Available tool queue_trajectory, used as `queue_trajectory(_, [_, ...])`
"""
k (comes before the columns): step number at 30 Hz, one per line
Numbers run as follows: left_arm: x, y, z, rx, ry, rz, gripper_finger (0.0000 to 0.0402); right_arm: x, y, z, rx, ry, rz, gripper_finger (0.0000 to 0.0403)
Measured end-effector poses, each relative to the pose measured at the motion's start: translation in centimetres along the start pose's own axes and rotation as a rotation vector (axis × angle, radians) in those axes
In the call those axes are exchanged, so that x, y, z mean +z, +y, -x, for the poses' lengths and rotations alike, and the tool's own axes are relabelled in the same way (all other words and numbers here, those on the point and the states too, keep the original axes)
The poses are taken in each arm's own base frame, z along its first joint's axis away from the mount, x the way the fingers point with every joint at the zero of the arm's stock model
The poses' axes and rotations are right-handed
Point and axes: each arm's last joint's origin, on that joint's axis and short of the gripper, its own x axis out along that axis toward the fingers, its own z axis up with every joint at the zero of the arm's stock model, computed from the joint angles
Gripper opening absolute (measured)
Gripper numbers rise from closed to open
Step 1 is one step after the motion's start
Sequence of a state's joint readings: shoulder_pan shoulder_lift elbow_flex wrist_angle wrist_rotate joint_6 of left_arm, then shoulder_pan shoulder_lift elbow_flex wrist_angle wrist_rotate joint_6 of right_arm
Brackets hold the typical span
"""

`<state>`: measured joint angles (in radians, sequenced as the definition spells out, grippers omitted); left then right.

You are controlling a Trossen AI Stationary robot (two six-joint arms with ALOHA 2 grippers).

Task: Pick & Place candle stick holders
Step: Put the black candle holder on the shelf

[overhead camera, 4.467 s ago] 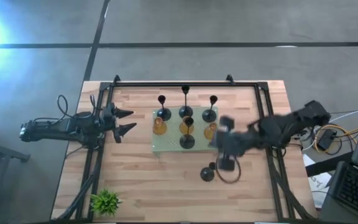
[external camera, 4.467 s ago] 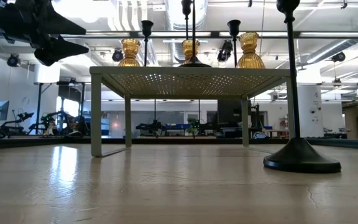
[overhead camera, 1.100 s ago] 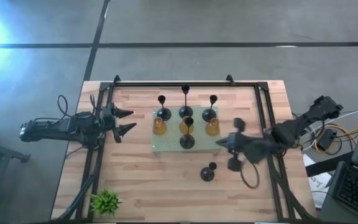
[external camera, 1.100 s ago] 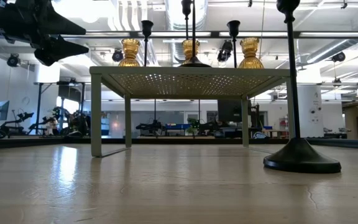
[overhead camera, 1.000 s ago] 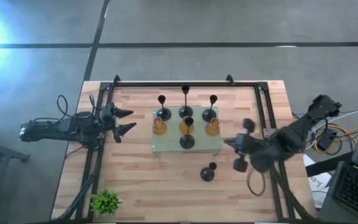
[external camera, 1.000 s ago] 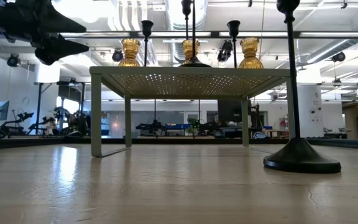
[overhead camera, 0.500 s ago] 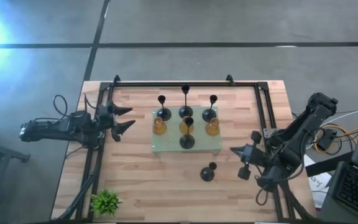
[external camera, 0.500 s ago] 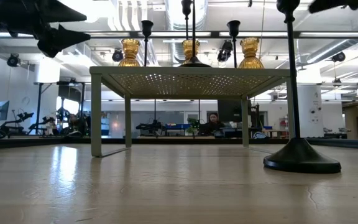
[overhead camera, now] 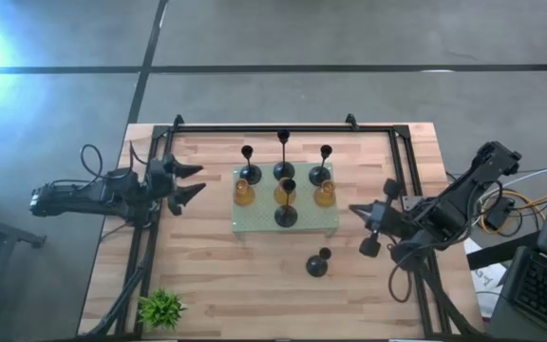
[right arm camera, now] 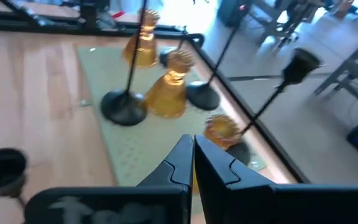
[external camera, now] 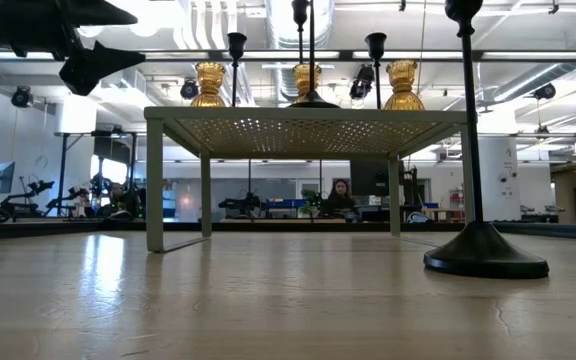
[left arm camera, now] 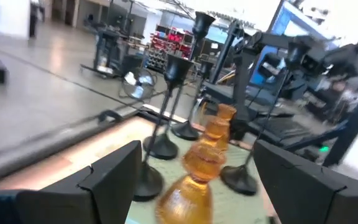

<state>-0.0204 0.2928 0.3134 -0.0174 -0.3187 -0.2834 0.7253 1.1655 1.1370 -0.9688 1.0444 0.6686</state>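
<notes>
The right gripper (overhead camera: 361,228) hangs with fingers pressed together, empty. Just beside it stands one black dome-based candle stick holder (overhead camera: 317,263) on the wooden tabletop (overhead camera: 235,285); seven others crowd the pale green perforated mat (overhead camera: 254,222). The left gripper (overhead camera: 196,182) waits spread wide beside that mat.

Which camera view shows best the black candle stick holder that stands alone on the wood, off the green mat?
The low view: the lone black holder shows there nearly whole, domed base, thin stem and cup. The high view gives only its top, in front of the green mat. The right wrist view catches just its cup; the left wrist view misses it.
</notes>
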Motion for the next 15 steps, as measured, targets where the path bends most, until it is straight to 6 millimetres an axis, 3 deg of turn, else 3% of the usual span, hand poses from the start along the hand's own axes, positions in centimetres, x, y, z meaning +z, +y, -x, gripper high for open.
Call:
queue_trajectory(6, [-0.4,-0.2,-0.2,-0.052,0.040,0.103,0.0314,-0.7,-1.7,0.4,-0.029,-0.031,-0.026,0.0008])
queue_trajectory(10, [-0.4,-0.1,-0.3,-0.038,0.046,0.083,0.0314,-1.4,-2.9,0.6,-0.027,-0.037,-0.058,0.0008])
queue_trajectory(12, [0.0,-0.2,-0.3,-0.030,0.033,0.080,0.0314,-1.9,-3.2,0.6,-0.026,-0.037,-0.069,0.0008])
queue_trajectory(15, [1.6,-0.9,-0.1,-0.150,0.001,0.035,0.0314,-2.5,-3.6,0.5,-0.021,-0.037,-0.077,0.0008])
